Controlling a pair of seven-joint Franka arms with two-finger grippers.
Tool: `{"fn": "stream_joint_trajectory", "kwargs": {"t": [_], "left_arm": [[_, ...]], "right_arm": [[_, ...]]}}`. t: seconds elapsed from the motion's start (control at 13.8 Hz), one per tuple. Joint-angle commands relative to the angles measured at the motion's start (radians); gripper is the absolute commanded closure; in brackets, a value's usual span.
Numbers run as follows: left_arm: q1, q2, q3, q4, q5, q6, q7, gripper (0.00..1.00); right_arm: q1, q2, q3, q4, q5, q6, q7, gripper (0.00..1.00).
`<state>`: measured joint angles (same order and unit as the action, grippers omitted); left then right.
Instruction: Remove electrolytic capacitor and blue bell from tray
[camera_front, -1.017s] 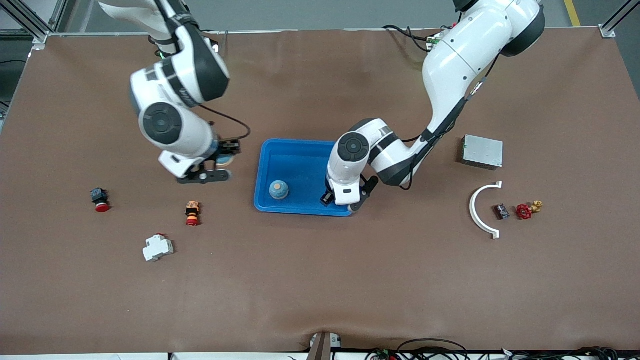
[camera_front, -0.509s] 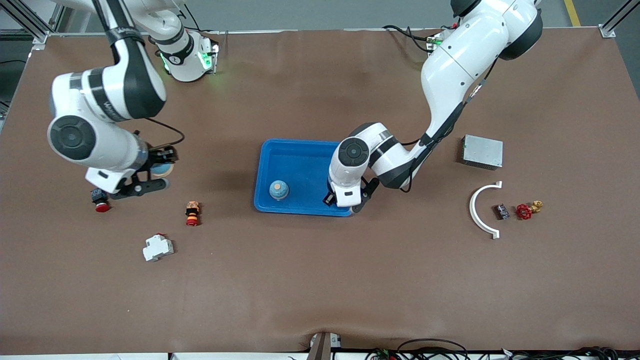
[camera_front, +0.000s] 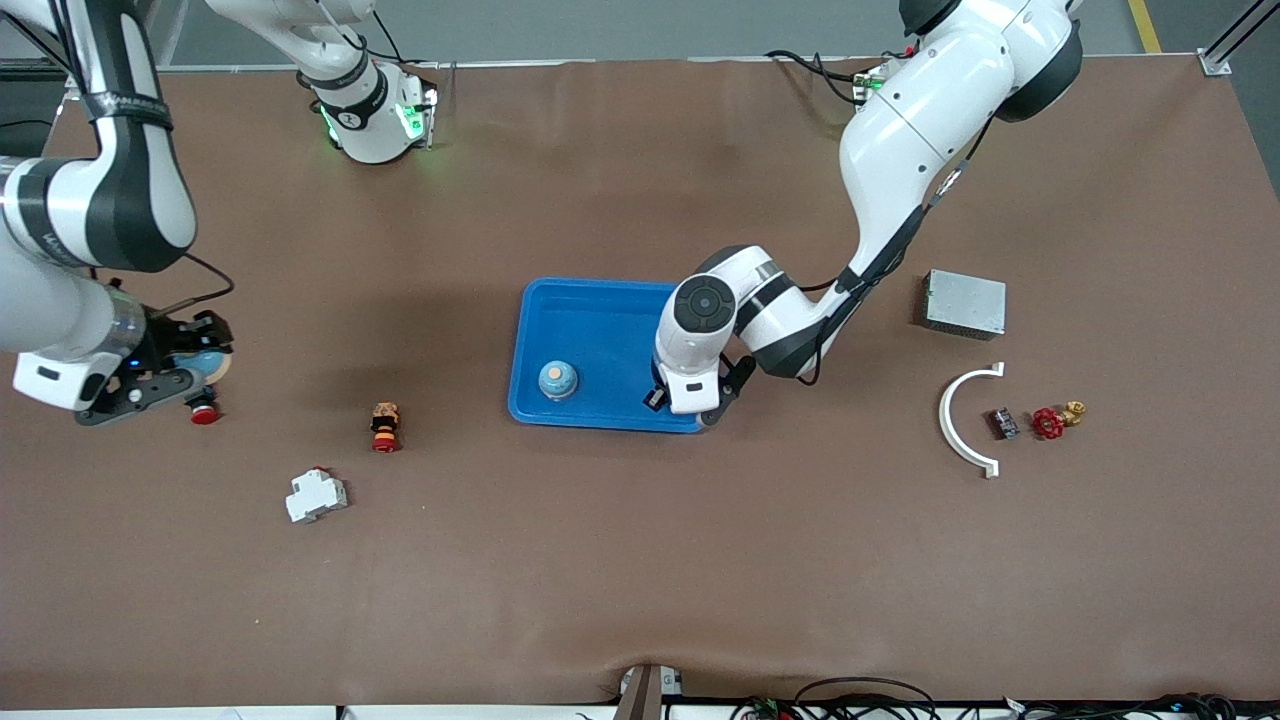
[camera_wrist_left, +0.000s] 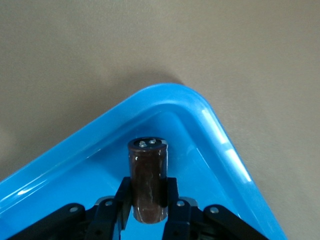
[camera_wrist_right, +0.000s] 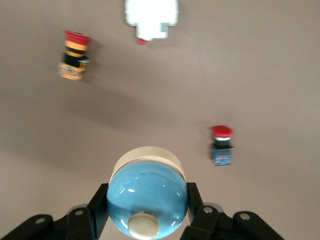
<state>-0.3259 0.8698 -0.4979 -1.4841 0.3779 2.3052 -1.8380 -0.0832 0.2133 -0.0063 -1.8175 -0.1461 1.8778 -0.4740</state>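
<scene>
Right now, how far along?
Out of the bright-blue plastic tray: a blue dome bell, in the right gripper over the table. In hand: left gripper shut on the dark cylindrical capacitor in the tray. Left: lift it out; another blue bell sits there.

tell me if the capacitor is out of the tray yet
Not yet. The capacitor is gripped in the left end effector, which is shut on it, still inside the blue tray near a rounded corner.

No lettering can be made out on the parts or the tray.
</scene>
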Motion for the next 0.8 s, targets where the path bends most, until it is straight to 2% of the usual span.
{"fn": "stream_joint_trajectory", "kwargs": {"t": [0.0,0.22,0.51,0.73], "left_arm": [[0.001,-0.098,0.001,-0.002,-0.008,-0.093,-0.003,1.00],[0.017,-0.184,-0.001,-0.002,-0.014,-0.226,0.009,1.00],[0.103,-0.258,0.002,-0.036,-0.013,-0.445,0.185,1.00],[0.224,-0.297,0.002,-0.141,-0.005,-0.448,0.291,1.00]], "right_arm": [[-0.042,0.072,0.022,-0.009,-0.035,0.084,-0.035,0.87],[-0.064,0.098,0.023,-0.104,-0.026,0.194,-0.046,0.87],[-0.049,0.130,0.025,-0.183,0.019,0.253,-0.015,0.86],[-0.049,0.166,0.026,-0.213,0.029,0.314,-0.015,0.85]]}}
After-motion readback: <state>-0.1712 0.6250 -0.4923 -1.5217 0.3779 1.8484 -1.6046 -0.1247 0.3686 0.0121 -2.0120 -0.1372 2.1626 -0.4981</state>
